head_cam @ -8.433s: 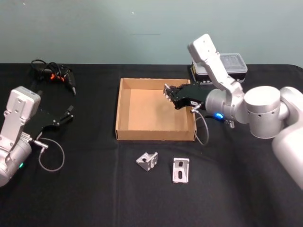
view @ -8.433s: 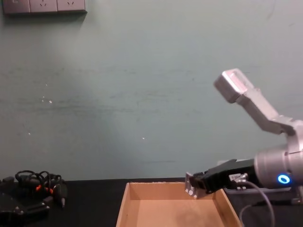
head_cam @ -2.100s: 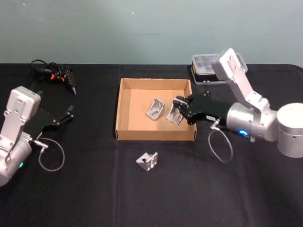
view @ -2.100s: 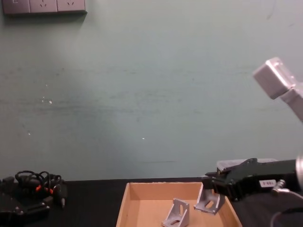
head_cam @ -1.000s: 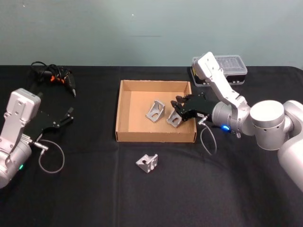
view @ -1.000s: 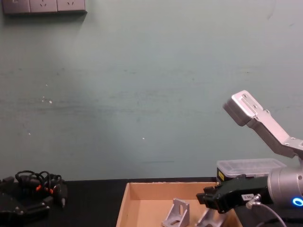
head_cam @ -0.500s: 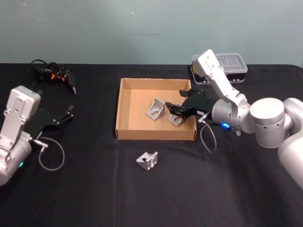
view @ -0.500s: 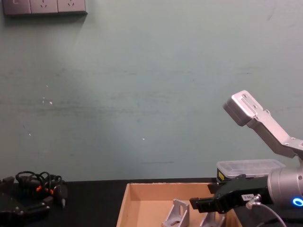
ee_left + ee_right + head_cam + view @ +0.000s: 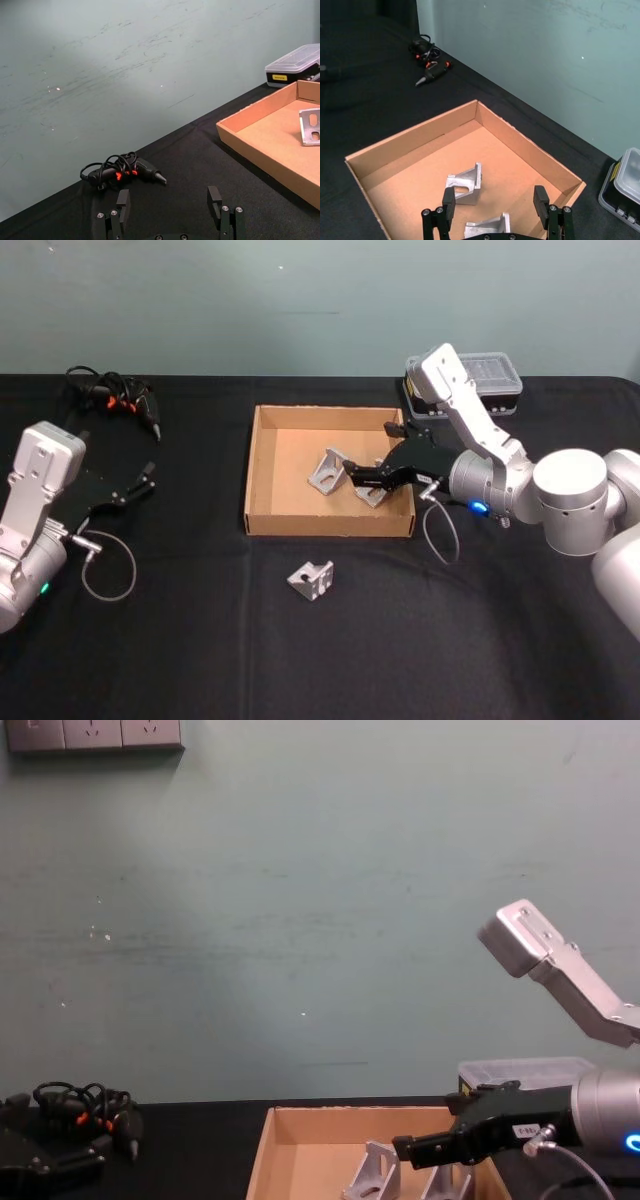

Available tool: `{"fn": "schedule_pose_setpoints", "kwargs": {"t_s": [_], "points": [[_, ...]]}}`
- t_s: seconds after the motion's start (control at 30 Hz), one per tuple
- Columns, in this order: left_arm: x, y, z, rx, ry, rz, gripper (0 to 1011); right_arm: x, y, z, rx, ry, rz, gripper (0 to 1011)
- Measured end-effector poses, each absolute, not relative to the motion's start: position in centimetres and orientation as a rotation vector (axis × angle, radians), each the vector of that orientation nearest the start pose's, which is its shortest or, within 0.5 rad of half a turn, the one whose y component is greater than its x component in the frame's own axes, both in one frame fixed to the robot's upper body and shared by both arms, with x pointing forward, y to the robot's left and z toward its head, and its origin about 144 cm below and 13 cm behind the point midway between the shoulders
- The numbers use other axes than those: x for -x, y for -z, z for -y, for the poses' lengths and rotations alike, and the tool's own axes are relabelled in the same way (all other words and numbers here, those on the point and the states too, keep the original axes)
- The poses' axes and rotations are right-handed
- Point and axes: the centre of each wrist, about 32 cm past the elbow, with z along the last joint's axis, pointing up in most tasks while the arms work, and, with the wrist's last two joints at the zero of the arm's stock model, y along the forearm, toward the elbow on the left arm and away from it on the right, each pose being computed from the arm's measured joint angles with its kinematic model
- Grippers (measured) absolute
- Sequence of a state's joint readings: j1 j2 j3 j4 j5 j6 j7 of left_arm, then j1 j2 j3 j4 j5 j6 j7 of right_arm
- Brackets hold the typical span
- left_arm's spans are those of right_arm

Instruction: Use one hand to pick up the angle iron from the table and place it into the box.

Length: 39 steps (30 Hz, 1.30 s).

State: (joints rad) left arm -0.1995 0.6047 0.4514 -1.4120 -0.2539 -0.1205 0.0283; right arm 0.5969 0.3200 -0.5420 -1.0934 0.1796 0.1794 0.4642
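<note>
A silver angle iron lay on the floor of the tan cardboard box, directly beneath the right end effector. The black fingers of that end effector stood wide apart and held nothing. A second angle iron rested just beyond the fingertips, deeper in the box and apart from the first. A third angle iron sat on the black bench, outside the box's front wall and closer to the robot than the right end effector.

The step in hand appeared to be clearing the box before fetching that last piece. It would be done best by lifting straight up until the fingers were above the low walls. Swinging out sooner could catch a finger on either bracket or on the cardboard rim. The next grasp would call for a descent from above with the fingers set across one flange.

The left end effector sat parked far to the left, its fingers also apart. A corded black-and-orange hand tool lay beyond it, and a black case with a clear lid stood behind the right arm.
</note>
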Motion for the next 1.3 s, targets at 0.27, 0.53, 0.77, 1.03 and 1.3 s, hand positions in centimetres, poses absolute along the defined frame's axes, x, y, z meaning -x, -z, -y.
{"fn": "schedule_pose_setpoints", "kwargs": {"t_s": [0.27, 0.53, 0.77, 1.03, 1.3], "points": [[-48.9, -114.0, -31.0, -0.304, -1.248, 0.285, 1011, -57.8, -120.0, 23.3, 0.408, 0.807, 0.080, 1003], [-48.9, -114.0, -31.0, -0.304, -1.248, 0.285, 1011, -52.3, -121.0, 23.1, 0.407, 0.769, 0.093, 1003], [-48.9, -114.0, -31.0, -0.304, -1.248, 0.285, 1011, -47.2, -121.3, 21.7, 0.430, 0.750, 0.062, 1003], [-48.9, -114.0, -31.0, -0.304, -1.248, 0.285, 1011, -43.7, -121.4, 19.6, 0.497, 0.772, 0.032, 1003], [-48.9, -114.0, -31.0, -0.304, -1.248, 0.285, 1011, -43.2, -121.4, 17.2, 0.568, 0.785, -0.035, 1003]]}}
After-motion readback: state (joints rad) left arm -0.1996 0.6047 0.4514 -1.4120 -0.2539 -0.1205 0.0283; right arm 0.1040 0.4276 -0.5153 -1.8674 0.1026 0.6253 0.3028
